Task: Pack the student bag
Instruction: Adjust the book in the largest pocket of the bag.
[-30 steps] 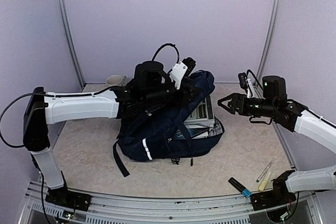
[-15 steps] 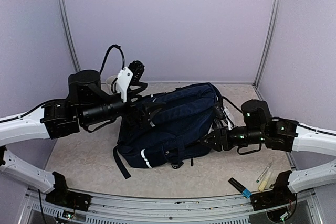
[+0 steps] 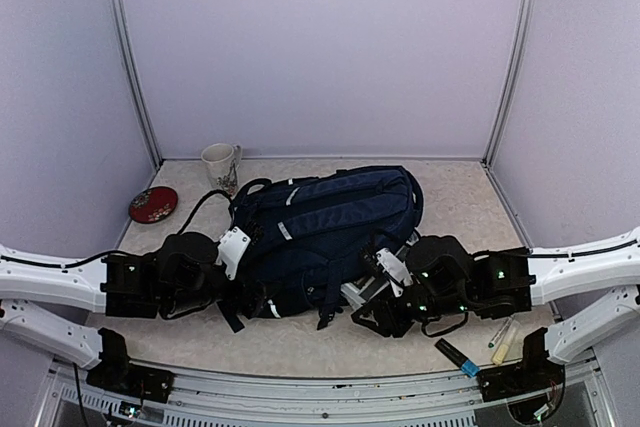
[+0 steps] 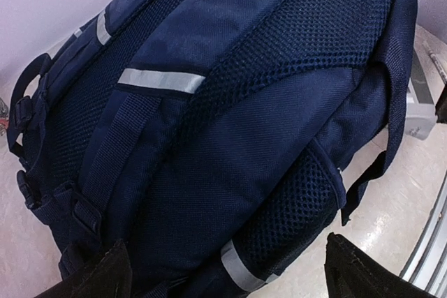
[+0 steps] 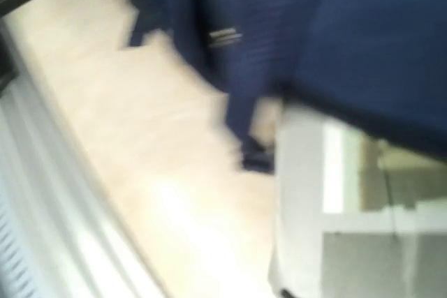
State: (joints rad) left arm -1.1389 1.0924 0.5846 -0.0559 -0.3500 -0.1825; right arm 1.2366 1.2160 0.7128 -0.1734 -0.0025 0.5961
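Observation:
The student bag [image 3: 325,217], dark navy with short white stripes, lies flat in the middle of the table. My left gripper [image 3: 256,299] sits low at the bag's near left corner. In the left wrist view the bag [image 4: 230,102] fills the frame. There my left gripper [image 4: 230,278] stands open, its fingertips [image 4: 105,277] wide apart with nothing held. My right gripper [image 3: 368,319] is low by the bag's near right side. The right wrist view is blurred and shows the bag [image 5: 335,26] but no fingers.
A white flat object [image 3: 378,275] pokes out from under the bag's near right edge, also seen as the white object [image 5: 335,193]. A mug [image 3: 220,165] and a red dish [image 3: 153,204] stand at the back left. Markers [image 3: 460,355] lie near the right base.
The bag, held up by my left gripper, was let go and now lies flat. Both arms swung down toward the near edge. The left jaws opened wide.

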